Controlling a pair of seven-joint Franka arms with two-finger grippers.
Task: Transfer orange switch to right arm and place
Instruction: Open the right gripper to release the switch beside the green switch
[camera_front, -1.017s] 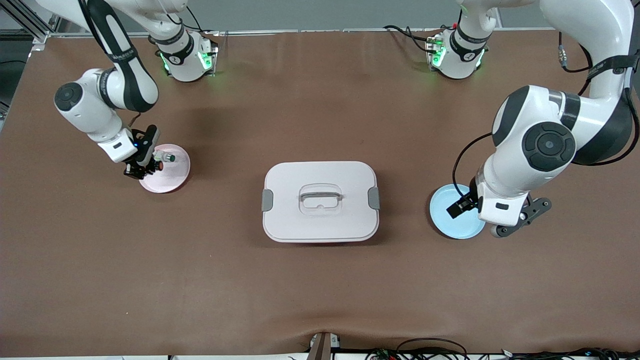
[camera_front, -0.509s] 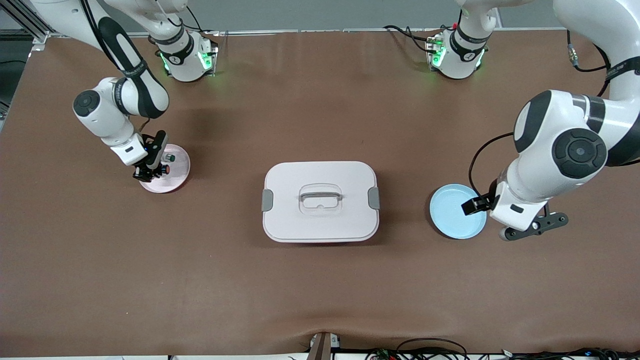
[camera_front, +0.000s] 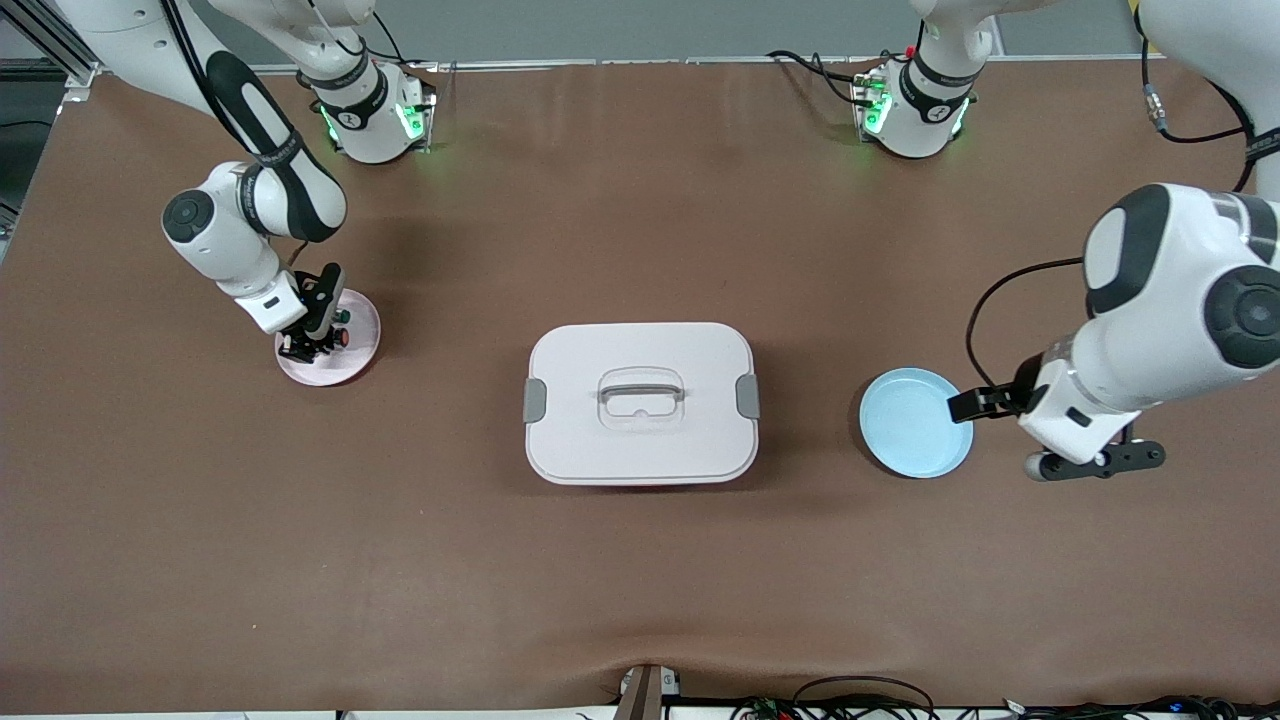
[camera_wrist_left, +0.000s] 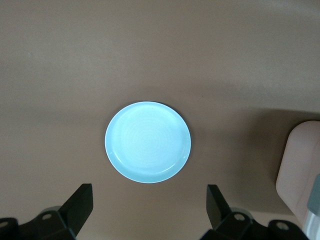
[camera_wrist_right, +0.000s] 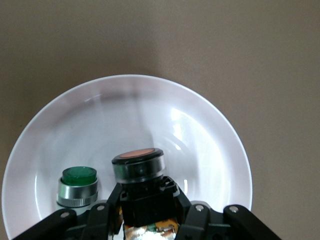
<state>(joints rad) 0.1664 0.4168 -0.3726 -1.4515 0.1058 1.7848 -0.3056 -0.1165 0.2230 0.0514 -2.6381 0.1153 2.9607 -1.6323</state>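
The orange switch (camera_wrist_right: 139, 167) is a small black cylinder with a round orange face. My right gripper (camera_wrist_right: 147, 200) is shut on its body. In the front view the right gripper (camera_front: 305, 345) holds the orange switch (camera_front: 341, 338) low over the pink plate (camera_front: 355, 362) at the right arm's end of the table. Whether the switch touches the plate I cannot tell. My left gripper (camera_wrist_left: 148, 210) is open and holds nothing. It hangs just off the edge of the blue plate (camera_wrist_left: 148, 142), on the left arm's side of it (camera_front: 985, 408).
A pale part with a green tip (camera_wrist_right: 77, 186) lies in the pink plate (camera_wrist_right: 200, 130) beside the switch. A white lidded box (camera_front: 640, 402) with a handle stands mid-table. The blue plate (camera_front: 912, 422) has nothing in it.
The left arm has drawn back from over the blue plate toward its own end of the table. The right gripper has shifted a little over the pink plate, still holding the switch.
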